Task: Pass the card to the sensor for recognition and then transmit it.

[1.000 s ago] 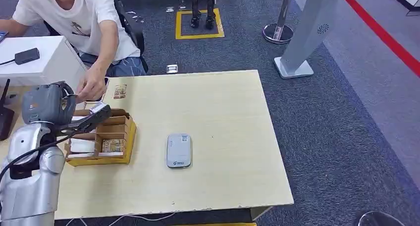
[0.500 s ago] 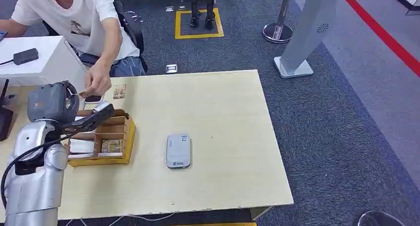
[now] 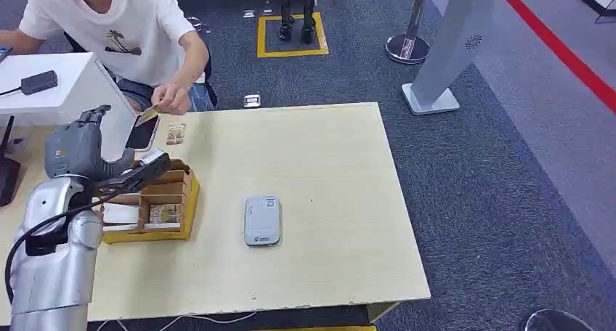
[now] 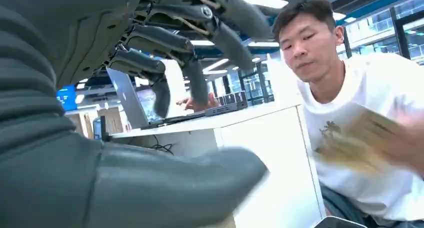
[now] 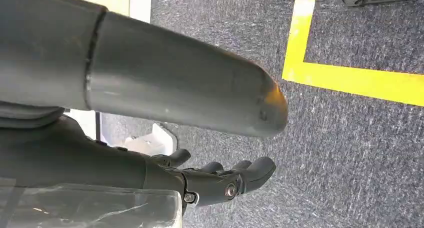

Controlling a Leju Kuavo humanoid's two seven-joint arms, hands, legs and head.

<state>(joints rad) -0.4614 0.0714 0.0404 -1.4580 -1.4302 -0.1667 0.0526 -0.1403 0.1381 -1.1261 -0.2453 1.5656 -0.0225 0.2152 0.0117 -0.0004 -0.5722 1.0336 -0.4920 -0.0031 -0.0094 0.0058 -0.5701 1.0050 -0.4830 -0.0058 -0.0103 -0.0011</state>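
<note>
1. Card [image 3: 148,115] is pinched in a person's hand [image 3: 172,97] above the table's [image 3: 327,222] far-left edge; the left hand [image 3: 94,153] hovers empty, fingers apart, over the cardboard organizer [image 3: 149,200]. A grey card reader [image 3: 262,220] lies mid-table.
2. Left wrist view: spread fingers [image 4: 165,48] hold nothing; the card [image 4: 357,140] is blurred.
3. Right wrist view: the right hand [image 5: 200,153] hangs loosely open over carpet [image 5: 360,153].

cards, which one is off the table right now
The card pinched in the person's hand; another card lies flat on the table.
</note>
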